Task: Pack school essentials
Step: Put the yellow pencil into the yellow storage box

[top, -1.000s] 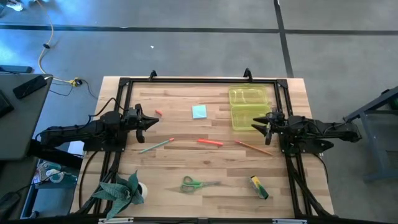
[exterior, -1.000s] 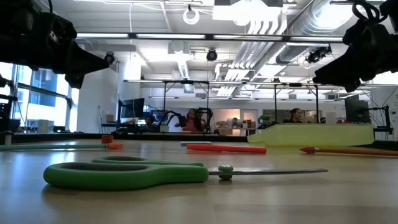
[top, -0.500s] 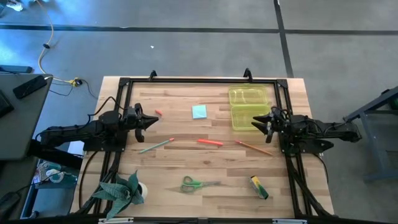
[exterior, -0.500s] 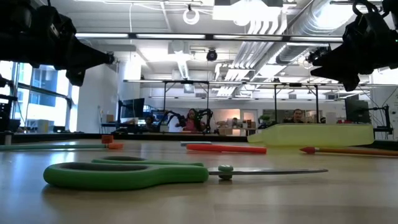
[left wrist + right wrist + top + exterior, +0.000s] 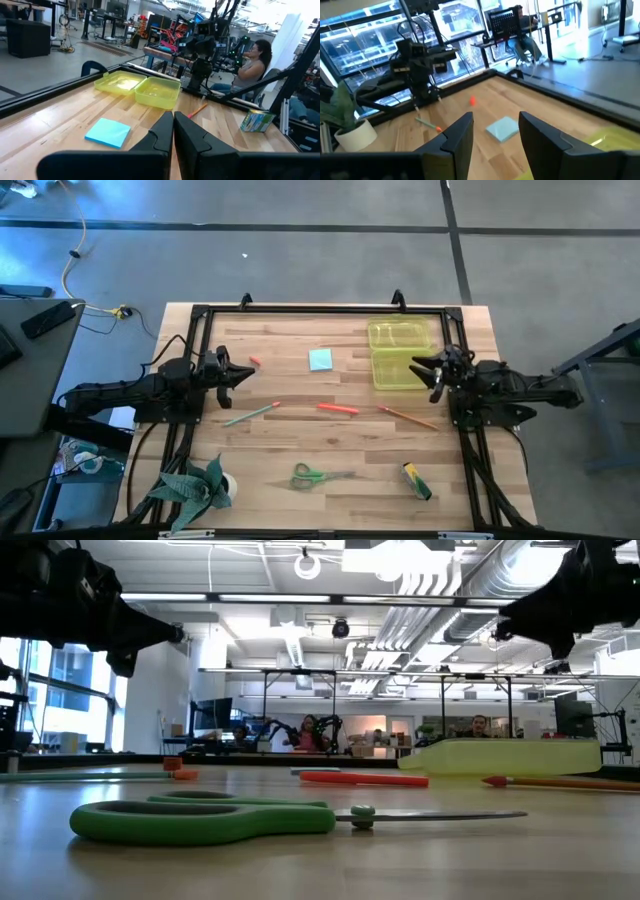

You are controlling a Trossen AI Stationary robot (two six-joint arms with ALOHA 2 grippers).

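Note:
The stationery lies spread on the wooden table: light-blue note pad (image 5: 320,359), tiny red piece (image 5: 255,362), green pencil (image 5: 250,414), red-orange marker (image 5: 338,409), wooden pencil (image 5: 407,417), green-handled scissors (image 5: 318,475) and yellow-green box (image 5: 416,480). All but the box lie flat and no gripper touches them. My left gripper (image 5: 245,373) hovers shut at the table's left side, near the red piece. My right gripper (image 5: 420,372) hovers open at the right side, over the near edge of the open yellow case (image 5: 398,352). In the right wrist view its fingers (image 5: 462,132) stand apart above the table, with the note pad (image 5: 502,128) beyond them.
A leafy plant in a white pot (image 5: 195,485) stands at the near left corner. A black frame (image 5: 320,308) runs round the table's edges. The middle of the table between the arms holds only the flat stationery. A seated person (image 5: 252,62) shows in the room beyond.
My right gripper has risen, and its fingers have tipped up from slanting down toward level, drawing slightly toward the table's far edge. The left arm and all the stationery have stayed where they were.

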